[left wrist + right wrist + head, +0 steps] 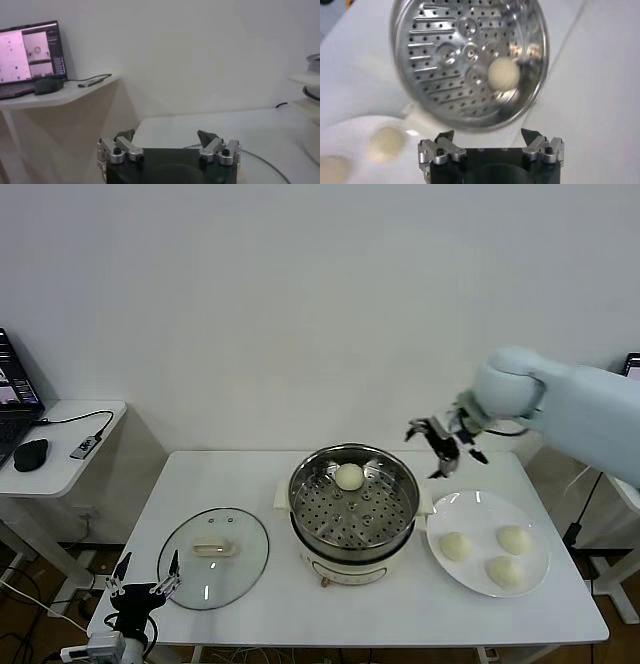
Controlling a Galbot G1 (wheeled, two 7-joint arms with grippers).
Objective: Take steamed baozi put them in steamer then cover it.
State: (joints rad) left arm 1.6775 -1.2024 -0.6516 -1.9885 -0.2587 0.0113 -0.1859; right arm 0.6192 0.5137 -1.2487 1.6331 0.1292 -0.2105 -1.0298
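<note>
One bun in, three to go

My right hand (447, 446) hangs spread and empty just right of the shiny holed steamer (353, 502) — one smooth bun (349, 476) sits at its far side; next I reach for the buns on the plate (487, 541). Left hand (143, 586) waits spread by the glass lid (213, 557).

A white table (250, 484) carries everything. Near its centre stands the steamer (353, 514), a steel perforated basket on a cream pot base. At nine o'clock from it, flat on the tabletop, lies the cover (214, 556), a clear glass lid with its cream handle up. At three o'clock from the steamer, just beside it, sits a white plate (484, 529). A small side table (70, 469) stands apart at far nine o'clock.
</note>
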